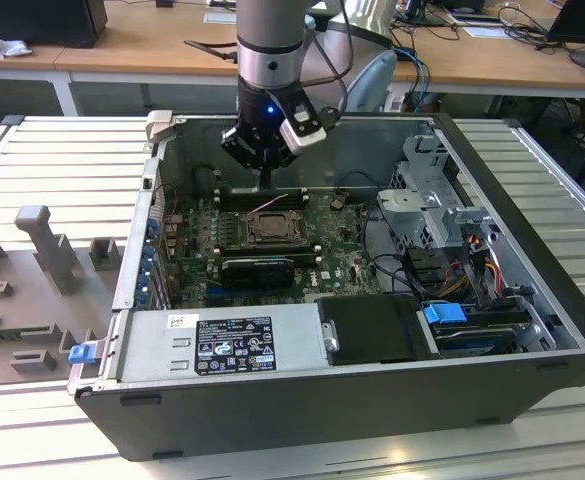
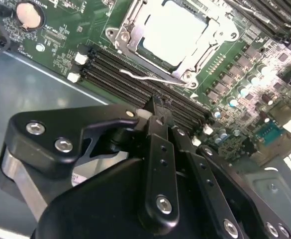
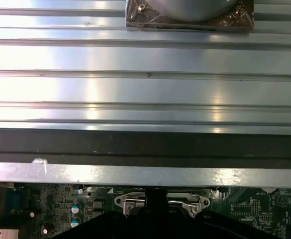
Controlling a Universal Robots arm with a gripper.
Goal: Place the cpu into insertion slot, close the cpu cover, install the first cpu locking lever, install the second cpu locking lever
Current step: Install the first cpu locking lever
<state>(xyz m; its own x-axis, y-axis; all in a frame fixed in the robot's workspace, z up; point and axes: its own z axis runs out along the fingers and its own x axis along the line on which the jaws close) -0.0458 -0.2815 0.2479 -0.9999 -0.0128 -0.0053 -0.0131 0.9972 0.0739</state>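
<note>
gripper [image 1: 263,178] hanging inside open computer case [image 1: 532,330], above far part of green motherboard [image 1: 342,262], just behind insertion slot [image 1: 270,228] as seen in exterior view. fingers [image 2: 157,117] pressed together into one narrow black tip, nothing between them, seen in second wrist view [image 2: 157,107] over long black memory slots [image 2: 130,82] beside the socket. cannot tell if tip touches the board.

cpu [image 2: 172,31] already lying in insertion slot [image 2: 130,25], pale silver-grey top showing through central opening. cpu cover [image 2: 119,36] down flat around it, silvery frame on all visible sides. thin wire locking lever [image 2: 152,77] sticking up at a slant from corner of the frame, free end out over memory slots, close to the fingertip. lever is free, not hooked.

in first wrist view, part of silvery socket frame [image 3: 128,201] visible just beyond dark gripper body [image 3: 155,219], with ribbed metal bench [image 3: 145,84] and dark wall of the case [image 3: 145,144] further away.

case resting on ribbed bench [image 1: 32,160], grey fixture blocks [image 1: 47,235] on exterior view's left, right beside the case.
</note>
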